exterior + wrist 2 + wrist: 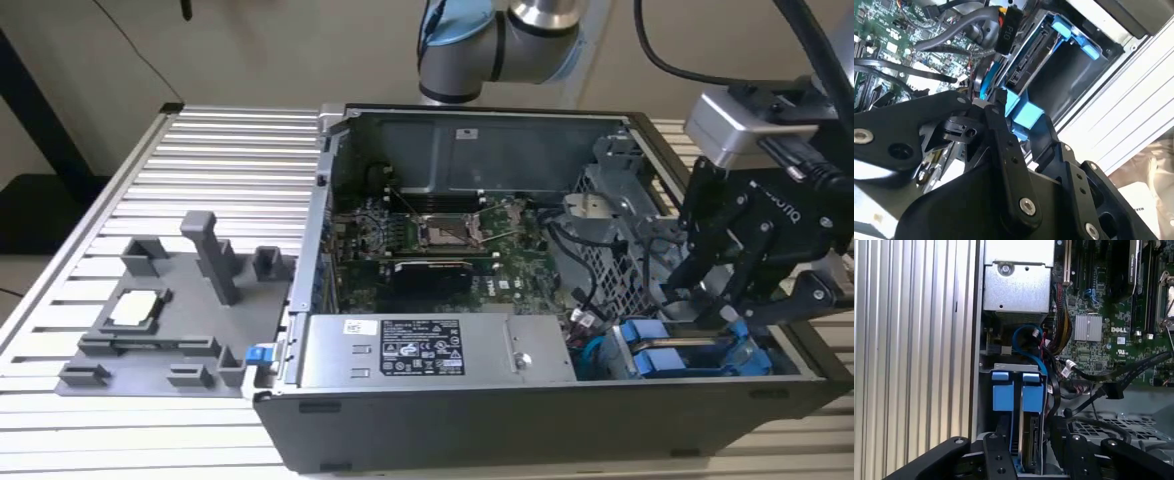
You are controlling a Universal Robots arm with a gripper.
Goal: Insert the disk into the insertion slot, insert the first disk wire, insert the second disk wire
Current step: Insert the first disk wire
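1. Here, the black two-fingered gripper [722, 318] hangs over the front corner of the open grey computer case [441, 440], at the exterior view's right.
2. In the second wrist view the gripper [1024, 121] is closed on the near blue end of the disk [1028, 59], a flat silver-grey hard drive in a bright blue plastic carrier frame. One black finger [1004, 132] presses on each side of that end.
3. In the first wrist view the disk [1030, 437] stands on its edge inside the insertion slot [1016, 368], a rectangular bay of the grey sheet-metal drive cage. How deep it sits, I cannot tell.
4. A second blue-ended carrier [1002, 392] stands just beside the disk in the same cage.
5. A thin blue flat cable [1021, 335] makes a loop near the far end of the cage, below the silver metal power supply box [1016, 287].
6. A black cable with a black plug [1111, 390] lies free in front of the green motherboard [1104, 310], well apart from the disk.
7. The case rests on a ribbed aluminium table [200, 160], where a grey plastic fixture [174, 300] also stands.
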